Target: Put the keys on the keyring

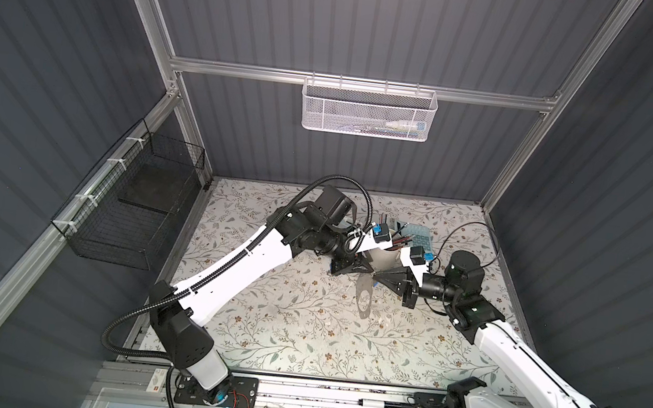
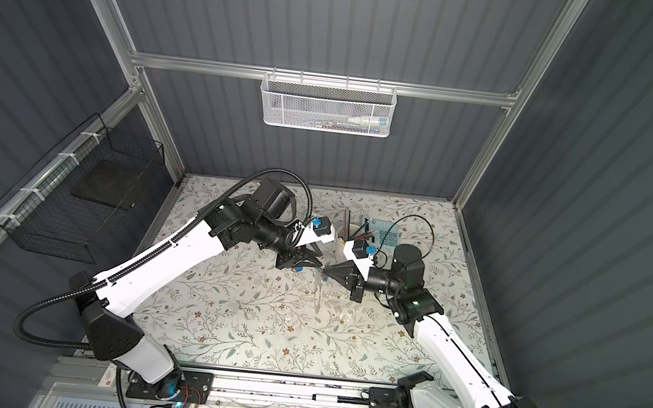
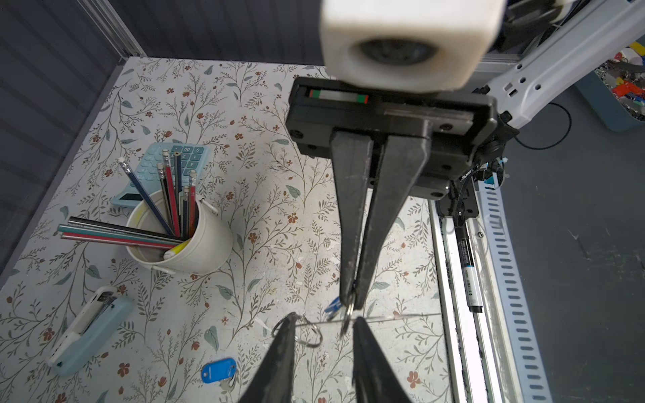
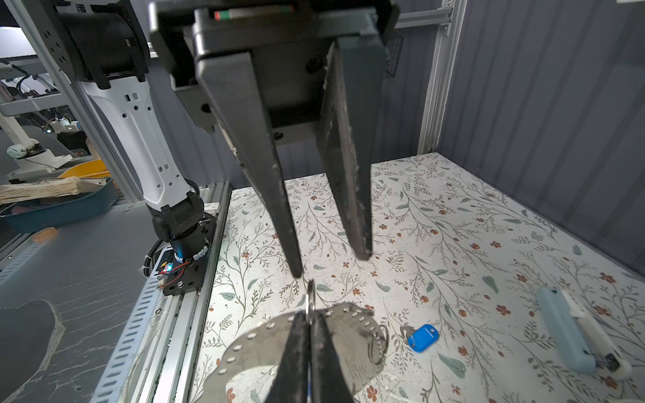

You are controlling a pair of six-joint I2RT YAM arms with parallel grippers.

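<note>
Right gripper [image 4: 309,315] is pinched shut on one key's small split ring [image 4: 310,296]; left gripper [image 4: 331,265] hangs part-open, clamping nothing visible. The keyring [image 4: 258,335], thin, stiff, likely light and slick, sits just under the shut tips; its flat studded rim looks the surest hold. Another key [image 4: 423,337] lies on the table [image 4: 453,209].

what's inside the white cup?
In the white cup: upright pencils, three long sticks leaning out over the rim, and a yellow marker. They cover the cup's bottom.
</note>
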